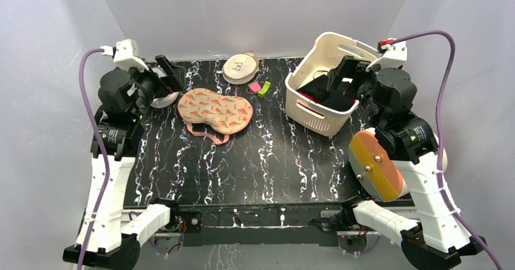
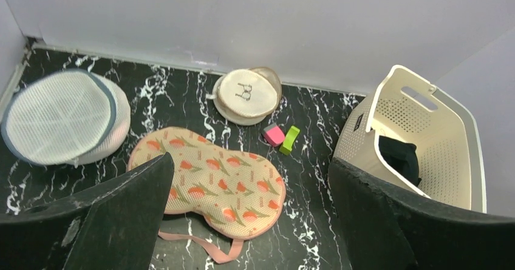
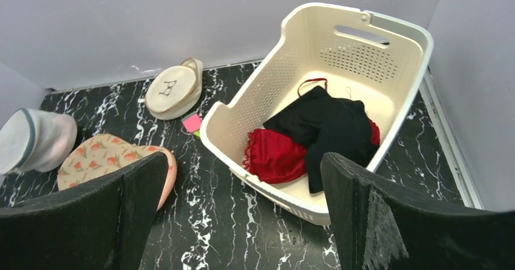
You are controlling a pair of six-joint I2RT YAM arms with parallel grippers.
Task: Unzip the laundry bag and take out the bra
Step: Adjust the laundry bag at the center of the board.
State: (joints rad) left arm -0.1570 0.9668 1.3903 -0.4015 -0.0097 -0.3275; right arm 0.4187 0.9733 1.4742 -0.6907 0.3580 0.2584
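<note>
Top external view.
- Table (image 1: 273, 161): black marble-patterned top with white walls around it.
- Laundry bag (image 1: 214, 109): two-lobed beige-pink mesh with red-and-green prints. It lies flat on the table, left of centre toward the far side, and its pink loop (image 1: 209, 133) trails toward the near edge.
- Left gripper (image 1: 170, 71): raised at the far left, just beside the bag and not touching it. The gap between its fingers is hard to judge from here.
- Domed pouch (image 1: 159, 95): grey-white, partly hidden behind that gripper.
- Disc pouch (image 1: 241, 68): round and beige, by the back wall.
- Pink block (image 1: 254, 87) and green block (image 1: 263, 88): side by side, between the bag and the basket.
- Basket (image 1: 306, 109): cream plastic, far right, tilted, holding black clothes (image 1: 319, 91).
- Right gripper (image 1: 343, 76): held above the basket.

Left wrist view.
- Left gripper (image 2: 250, 161): its black fingers (image 2: 121, 215) stand wide apart with nothing between them.
- Laundry bag (image 2: 212, 182): on the table below and ahead of the fingers. Its zip is too small to read.
- Domed pouch (image 2: 61, 115): to the left, close beside the bag.
- Disc pouch (image 2: 246, 94): beyond the bag.
- Basket (image 2: 364, 124): to the right.

Right wrist view.
- Right gripper (image 3: 244, 158): fingers (image 3: 388, 221) spread wide, holding nothing.
- Basket (image 3: 261, 94): ahead, holding black clothes (image 3: 328, 127) over a red garment (image 3: 276, 155).
- Laundry bag (image 3: 109, 158): at the left, partly behind the left-hand finger.
</note>
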